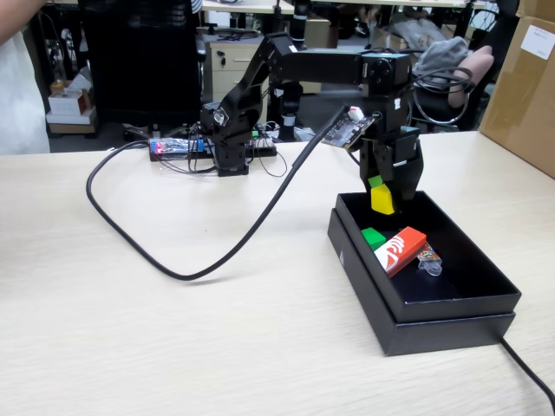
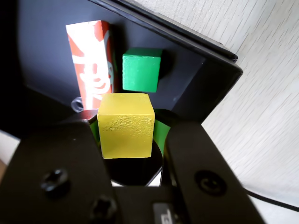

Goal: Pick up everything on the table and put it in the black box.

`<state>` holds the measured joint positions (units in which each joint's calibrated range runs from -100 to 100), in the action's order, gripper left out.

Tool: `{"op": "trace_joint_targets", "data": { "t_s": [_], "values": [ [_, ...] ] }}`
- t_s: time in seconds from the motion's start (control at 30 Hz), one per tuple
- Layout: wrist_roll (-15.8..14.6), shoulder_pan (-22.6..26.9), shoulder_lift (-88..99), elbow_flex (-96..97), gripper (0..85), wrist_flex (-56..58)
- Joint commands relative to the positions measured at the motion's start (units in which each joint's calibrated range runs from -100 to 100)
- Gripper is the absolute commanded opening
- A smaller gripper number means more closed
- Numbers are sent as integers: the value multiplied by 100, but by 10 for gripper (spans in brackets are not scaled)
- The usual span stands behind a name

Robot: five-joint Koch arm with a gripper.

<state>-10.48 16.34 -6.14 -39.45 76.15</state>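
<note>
My gripper [image 1: 386,198] hangs over the far end of the black box [image 1: 451,305] and is shut on the yellow cube [image 1: 381,201], holding it above the box floor. In the wrist view the yellow cube [image 2: 126,125] sits between the two green-padded jaws of the gripper [image 2: 127,133]. The green cube [image 1: 373,237] and the red block with white logo [image 1: 399,250] lie inside the box. Both also show in the wrist view, the green cube [image 2: 141,69] next to the red block [image 2: 91,65], with the box wall [image 2: 201,79] beside them. The box stands on the pale wood table [image 1: 173,329].
A small orange wrapped item [image 1: 427,256] lies in the box beside the red block. A thick black cable [image 1: 173,264] loops across the table from the arm base. A circuit board [image 1: 173,147] sits at the back. A cardboard box [image 1: 520,87] stands at the right.
</note>
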Motion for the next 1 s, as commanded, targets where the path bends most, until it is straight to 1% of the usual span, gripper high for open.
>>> {"op": "trace_joint_targets", "data": {
  "t_s": [0.0, 0.1, 0.13, 0.17, 0.3, 0.37, 0.47, 0.5, 0.53, 0.57, 0.63, 0.7, 0.8, 0.9, 0.97],
  "values": [
    [-5, 24, 92, -397, 52, -69],
    [20, 39, -11, -298, 64, -69],
    [24, 39, -68, -262, 122, -69],
    [29, 39, -103, -198, 149, -69],
    [24, 54, -126, 10, 157, -95],
    [24, 78, -137, 101, 254, -103],
    [34, 78, -137, 101, 282, -103],
    [39, 78, -114, 101, 312, -103],
    [49, 78, -68, 101, 370, -103],
    [59, 73, 12, 110, 402, -103],
    [83, 20, 494, 83, 419, -103],
    [88, -49, 941, 38, 419, -103],
    [166, -215, 1630, 137, 437, -103],
    [293, -523, 2192, 355, 441, -146],
    [420, -772, 2536, 790, 448, -397]
  ]
}}
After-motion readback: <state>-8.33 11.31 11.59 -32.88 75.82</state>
